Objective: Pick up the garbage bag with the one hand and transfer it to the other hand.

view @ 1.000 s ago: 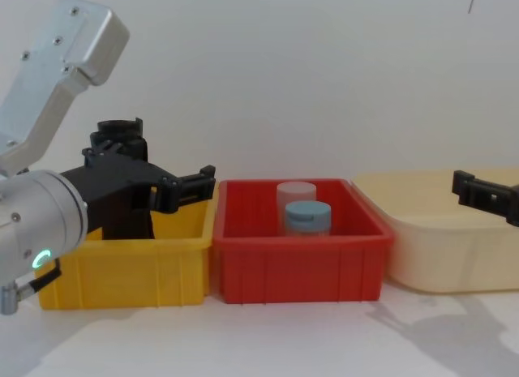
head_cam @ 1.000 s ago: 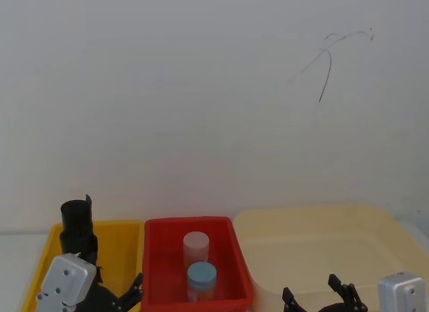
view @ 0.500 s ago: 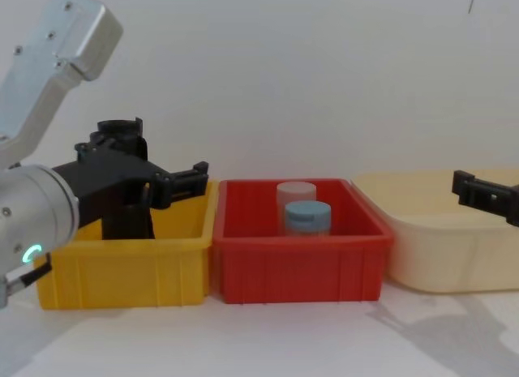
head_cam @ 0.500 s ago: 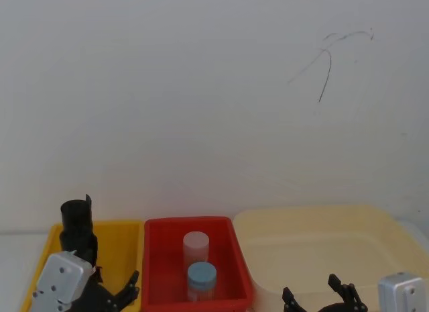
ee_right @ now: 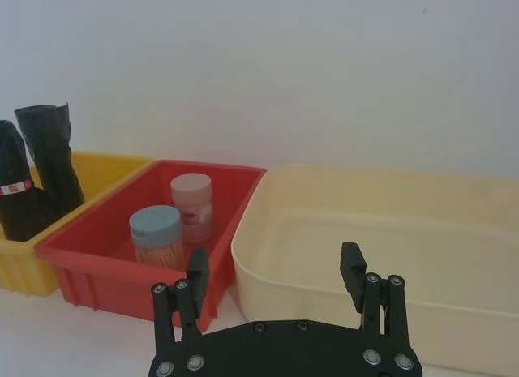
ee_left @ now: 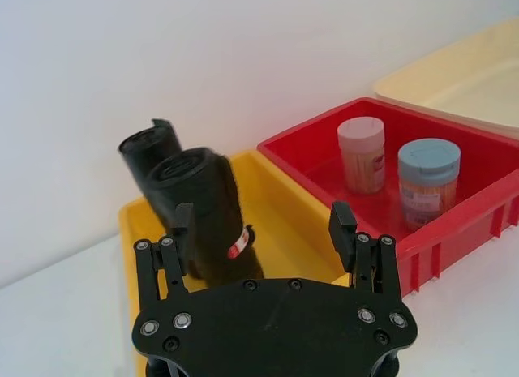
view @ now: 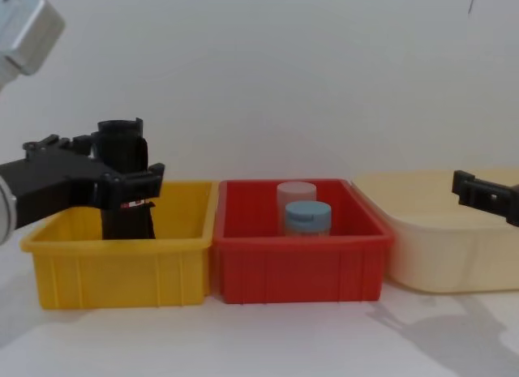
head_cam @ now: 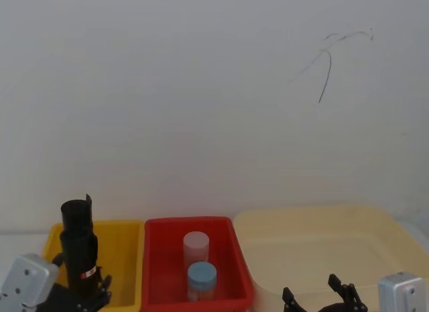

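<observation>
Head view: garbage bag at 8 o'clock, likely light and squashy; grip mid-height. Left gripper and right gripper both gape, empty.

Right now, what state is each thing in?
garbage bag: standing in yellow bin, ungripped.
plain roll: standing behind it.
left gripper: open, facing the bag.
right gripper: open, holding nothing.
blue-lidded jar: lid on, upright in red bin.
pink-lidded jar: lid on, upright beside it.
</observation>
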